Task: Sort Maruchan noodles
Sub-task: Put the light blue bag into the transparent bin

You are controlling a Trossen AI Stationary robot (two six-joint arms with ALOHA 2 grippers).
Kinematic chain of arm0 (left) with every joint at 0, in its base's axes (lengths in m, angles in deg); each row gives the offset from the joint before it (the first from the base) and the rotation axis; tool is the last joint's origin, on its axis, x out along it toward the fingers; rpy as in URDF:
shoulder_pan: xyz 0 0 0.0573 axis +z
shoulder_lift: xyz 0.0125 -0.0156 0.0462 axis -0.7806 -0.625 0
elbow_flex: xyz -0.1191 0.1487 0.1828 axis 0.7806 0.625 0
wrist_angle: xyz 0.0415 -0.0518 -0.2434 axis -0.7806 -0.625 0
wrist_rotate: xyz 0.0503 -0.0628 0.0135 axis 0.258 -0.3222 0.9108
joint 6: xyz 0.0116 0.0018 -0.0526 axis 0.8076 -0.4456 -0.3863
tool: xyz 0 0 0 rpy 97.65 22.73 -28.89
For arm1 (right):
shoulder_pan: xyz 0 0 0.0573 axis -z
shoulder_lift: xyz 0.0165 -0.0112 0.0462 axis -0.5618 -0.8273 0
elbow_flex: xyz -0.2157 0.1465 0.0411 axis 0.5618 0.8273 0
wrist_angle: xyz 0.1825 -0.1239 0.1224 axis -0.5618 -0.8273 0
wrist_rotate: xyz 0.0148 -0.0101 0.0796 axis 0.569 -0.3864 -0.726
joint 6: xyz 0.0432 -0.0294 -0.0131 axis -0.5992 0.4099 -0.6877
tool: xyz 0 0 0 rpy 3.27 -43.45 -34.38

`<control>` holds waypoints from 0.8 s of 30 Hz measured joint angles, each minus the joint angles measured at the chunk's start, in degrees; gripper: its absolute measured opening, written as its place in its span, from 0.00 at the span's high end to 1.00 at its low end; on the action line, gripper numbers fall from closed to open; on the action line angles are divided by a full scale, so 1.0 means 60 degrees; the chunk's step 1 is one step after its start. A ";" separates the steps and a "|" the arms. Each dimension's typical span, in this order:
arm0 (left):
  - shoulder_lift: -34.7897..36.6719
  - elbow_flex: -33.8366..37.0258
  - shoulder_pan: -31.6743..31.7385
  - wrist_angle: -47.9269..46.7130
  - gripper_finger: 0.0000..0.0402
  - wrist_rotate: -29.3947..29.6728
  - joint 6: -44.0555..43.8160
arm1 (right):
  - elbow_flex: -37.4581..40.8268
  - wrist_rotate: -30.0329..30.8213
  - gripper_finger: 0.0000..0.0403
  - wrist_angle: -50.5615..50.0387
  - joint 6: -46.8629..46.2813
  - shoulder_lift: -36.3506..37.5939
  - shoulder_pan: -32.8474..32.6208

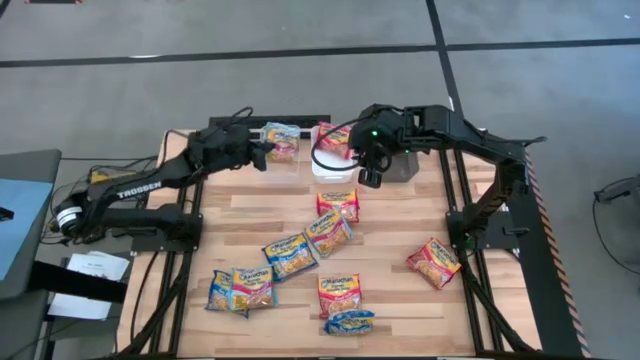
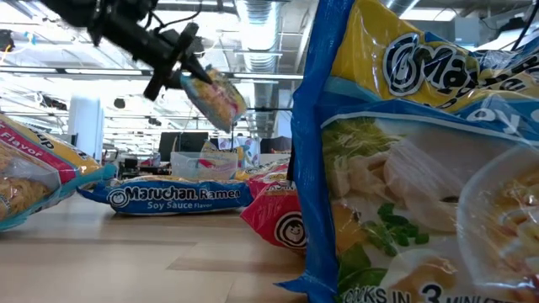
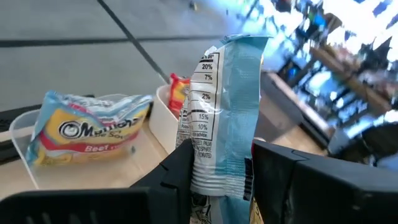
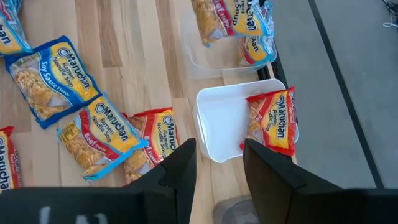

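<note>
A light-blue Maruchan packet is held upright in the left gripper above the clear bin, seemingly for dropping, while the right gripper, parted and empty, is poised over the white bin, other packets lying unsorted.

A wooden-plank table fills the centre of the high view. Three bins sit side by side at its upper edge: a clear bin, a white bin, and a grey bin. Grey floor surrounds the table.
</note>
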 joint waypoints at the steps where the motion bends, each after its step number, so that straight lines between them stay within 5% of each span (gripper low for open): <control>1: -0.0015 0.0413 0.0032 0.0715 0.74 0.0038 -0.0081 | 0.0000 0.0000 0.62 0.0004 0.0000 0.0000 0.0025; 7: -0.0539 0.2151 0.0300 0.4584 0.71 0.0395 0.0126 | 0.0000 -0.0007 0.62 -0.0111 -0.0075 0.0000 0.0112; 24: -0.3928 0.2447 0.1395 0.7782 0.69 -0.0491 0.0001 | 0.0000 -0.0015 0.62 -0.0245 -0.0346 0.0000 0.0254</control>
